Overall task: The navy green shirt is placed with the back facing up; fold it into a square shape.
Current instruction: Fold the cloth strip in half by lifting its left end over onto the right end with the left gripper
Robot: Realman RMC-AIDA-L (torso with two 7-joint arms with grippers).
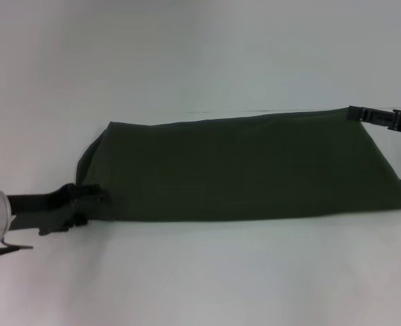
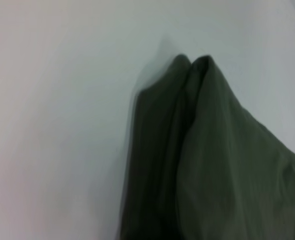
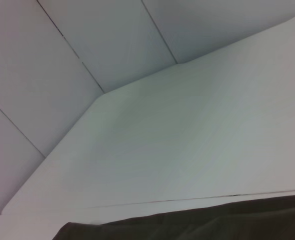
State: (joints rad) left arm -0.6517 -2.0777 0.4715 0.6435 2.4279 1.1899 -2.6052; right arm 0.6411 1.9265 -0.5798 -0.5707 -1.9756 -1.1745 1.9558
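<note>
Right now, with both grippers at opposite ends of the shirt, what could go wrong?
1. The left gripper sits at the near-left corner of the navy green shirt, where the left wrist view shows bunched layers; it may catch only some of them.
2. The right gripper is at the far-right corner, diagonally opposite, so uneven pulls could skew the fold.
3. The right end runs nearly to the frame's edge.

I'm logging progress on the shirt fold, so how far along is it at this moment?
Done: the navy green shirt already lies on the white table as a wide band with no sleeves sticking out, so it looks folded at least once. In hand: the left gripper is at its near left corner, the right gripper at its far right corner. Left: it is far wider than deep, so crosswise folds remain to make a square.
</note>
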